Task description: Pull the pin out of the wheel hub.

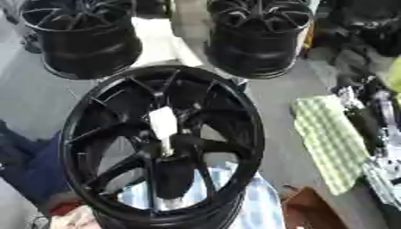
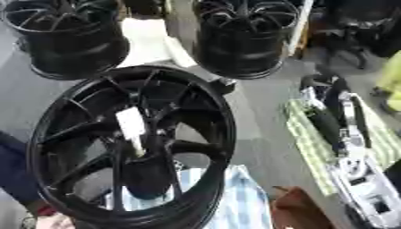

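Observation:
A large black wheel hub (image 1: 86,112) stands tilted in the foreground, its spoked face turned toward me. A white pin (image 1: 163,127) sticks out of its centre, among the spokes. My right hand (image 2: 317,84) shows at the right, well away from the wheel, at the end of a black and silver arm (image 2: 344,147) that lies over a green checked cloth. It is not touching the pin. At the lower left blue and pink cloth is at the wheel's rim. My left hand is out of sight.
Two more black wheels (image 1: 82,40) (image 1: 258,38) stand on the grey floor behind. The green checked cloth (image 1: 329,143) lies at the right. A blue and white checked cloth (image 1: 262,208) is under the wheel, and a brown thing (image 1: 309,210) sits beside it.

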You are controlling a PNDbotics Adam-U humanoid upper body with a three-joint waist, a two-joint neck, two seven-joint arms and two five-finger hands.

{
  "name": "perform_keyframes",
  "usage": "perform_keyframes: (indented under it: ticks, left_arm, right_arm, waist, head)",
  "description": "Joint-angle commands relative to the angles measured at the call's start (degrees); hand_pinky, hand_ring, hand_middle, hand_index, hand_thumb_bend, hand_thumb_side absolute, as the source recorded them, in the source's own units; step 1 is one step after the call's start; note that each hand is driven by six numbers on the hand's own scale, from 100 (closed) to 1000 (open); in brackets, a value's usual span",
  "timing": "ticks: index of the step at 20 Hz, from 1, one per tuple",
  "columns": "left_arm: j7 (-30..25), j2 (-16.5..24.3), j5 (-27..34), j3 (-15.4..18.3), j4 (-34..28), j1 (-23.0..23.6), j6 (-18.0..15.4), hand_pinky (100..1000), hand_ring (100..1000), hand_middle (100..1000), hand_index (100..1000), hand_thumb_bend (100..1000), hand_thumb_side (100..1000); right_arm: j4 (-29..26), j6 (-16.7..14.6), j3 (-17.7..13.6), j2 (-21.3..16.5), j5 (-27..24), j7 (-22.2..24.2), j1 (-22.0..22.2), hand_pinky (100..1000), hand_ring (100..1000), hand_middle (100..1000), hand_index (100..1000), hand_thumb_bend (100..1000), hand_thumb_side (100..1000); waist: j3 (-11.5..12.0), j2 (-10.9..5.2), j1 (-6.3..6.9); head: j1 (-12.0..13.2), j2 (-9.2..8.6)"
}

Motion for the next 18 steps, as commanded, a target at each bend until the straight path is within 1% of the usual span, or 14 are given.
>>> perform_keyframes:
  ticks: [1,4,6,9,10,11,14,16,18]
  left_arm:
    - [-0.04,1.14,0.02,-0.25,-0.97,-0.40,0.05,686,1000,658,807,100,851]
    - [-0.15,1.32,-0.09,-0.35,-0.94,-0.35,0.06,686,1000,658,807,100,852]
    - [-0.24,1.40,-0.14,-0.44,-0.91,-0.34,0.09,686,1000,658,807,100,852]
    - [-0.38,1.49,-0.17,-0.58,-0.90,-0.34,0.13,686,1000,658,807,100,852]
    - [-0.40,1.50,-0.17,-0.58,-0.89,-0.34,0.14,686,1000,658,807,100,852]
    - [-0.47,1.54,-0.18,-0.68,-0.89,-0.36,0.17,686,1000,658,806,100,853]
    - [-0.69,1.63,-0.18,-0.95,-0.87,-0.39,0.25,686,1000,658,806,100,853]
    - [-0.83,1.65,-0.22,-1.09,-0.85,-0.41,0.29,686,1000,658,806,100,854]
    - [-0.97,1.63,-0.24,-1.23,-0.84,-0.47,0.33,686,1000,658,806,100,854]
  right_arm:
    - [-2.00,-2.77,0.23,-8.18,-1.09,3.96,-1.74,759,687,747,916,100,593]
    - [-2.03,-6.63,1.49,-14.65,-2.85,9.49,-4.30,769,703,762,927,100,574]
    - [-2.03,-8.56,2.42,-18.15,-4.63,13.36,-6.43,774,712,771,932,100,561]
    - [-2.03,-9.63,4.01,-21.95,-7.60,18.68,-10.12,780,724,782,939,100,540]
    - [-2.03,-9.55,4.23,-22.54,-8.50,19.92,-10.92,780,724,782,939,100,540]
    - [-2.03,-9.52,5.06,-23.50,-9.30,21.56,-12.53,789,745,801,947,115,514]
    - [-2.03,-8.08,8.61,-25.11,-12.12,28.02,-19.31,803,774,825,955,143,484]
    - [-2.03,-6.30,10.82,-24.88,-13.48,32.43,-23.72,812,791,837,959,153,472]
    - [-2.03,-3.46,13.43,-23.69,-13.88,37.26,-28.32,823,818,855,965,154,460]
  waist:
    - [0.10,-0.67,-0.16]
    - [0.37,-0.76,-0.40]
    - [0.63,-0.83,-0.54]
    - [1.01,-0.94,-0.70]
    - [1.04,-0.96,-0.72]
    - [1.32,-1.01,-0.80]
    - [1.85,-1.09,-0.97]
    - [2.12,-1.10,-1.05]
    - [2.38,-1.08,-1.07]
  head:
    - [0.15,-0.15]
    - [-0.02,-0.15]
    - [-0.22,-0.15]
    - [-0.40,-0.15]
    - [-0.40,-0.15]
    - [-0.57,-0.15]
    - [-1.00,-0.15]
    - [-1.32,-0.15]
    - [-1.64,-0.15]
